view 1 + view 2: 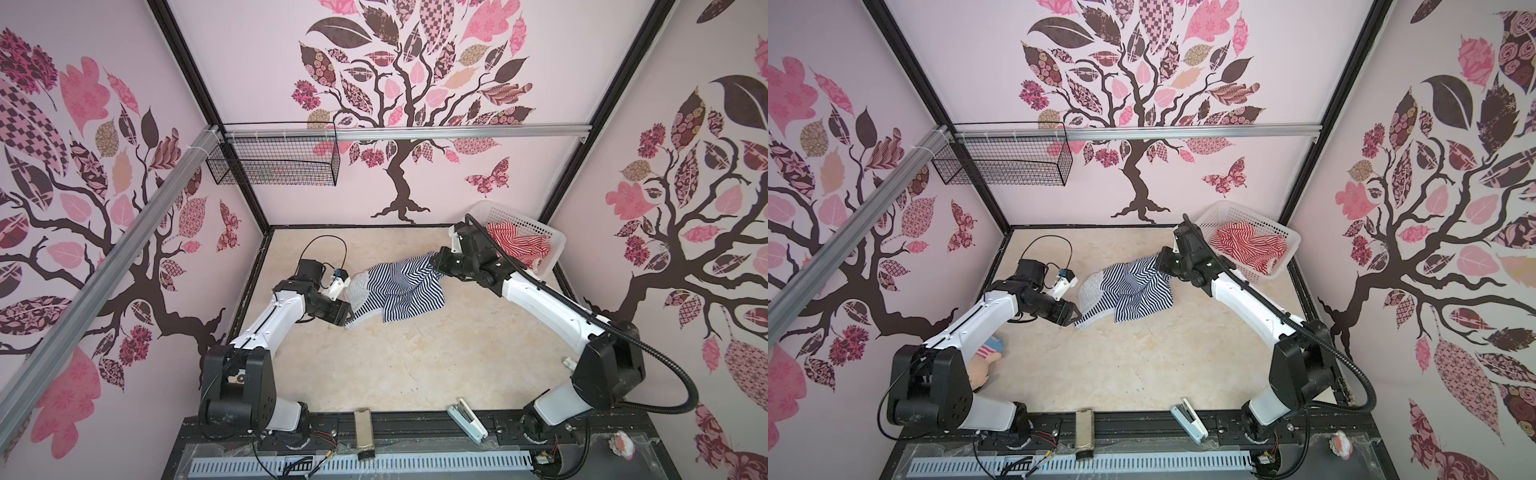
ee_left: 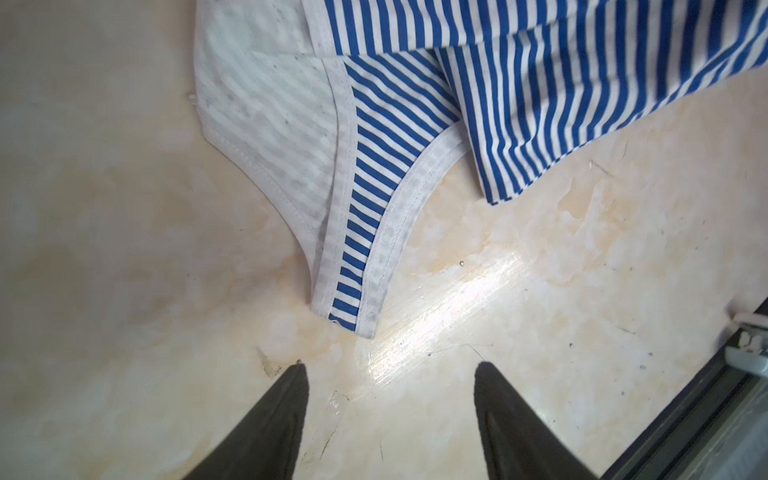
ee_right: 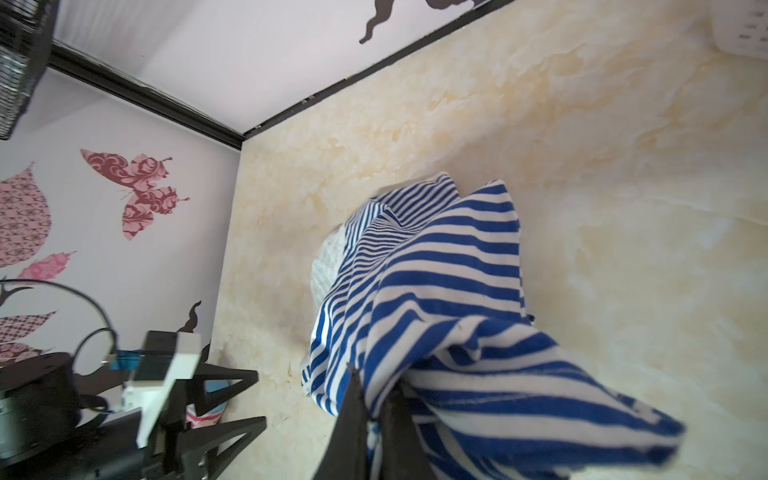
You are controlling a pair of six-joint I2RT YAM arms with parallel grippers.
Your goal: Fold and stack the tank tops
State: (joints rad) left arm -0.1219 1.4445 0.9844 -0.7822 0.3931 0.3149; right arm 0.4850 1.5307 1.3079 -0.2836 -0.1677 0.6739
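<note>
Left fingers (image 2: 286, 419): apart and empty, tips just short of the strap end; both wrist views show this gap.
Right fingers (image 3: 353, 419): clamped on a raised fold of the navy-and-white tank top (image 1: 399, 286), clearest in the right wrist view.
Navy-and-white tank top: crumpled mid-bench (image 1: 415, 365).
Red-and-white tank top (image 1: 1246, 245): in the white basket (image 1: 1246, 211), seen only in both top views.
Plush doll (image 1: 986, 357): partly hidden by the left arm in a top view.

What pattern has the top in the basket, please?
Tank top: red-white stripes, in a top view.
</note>
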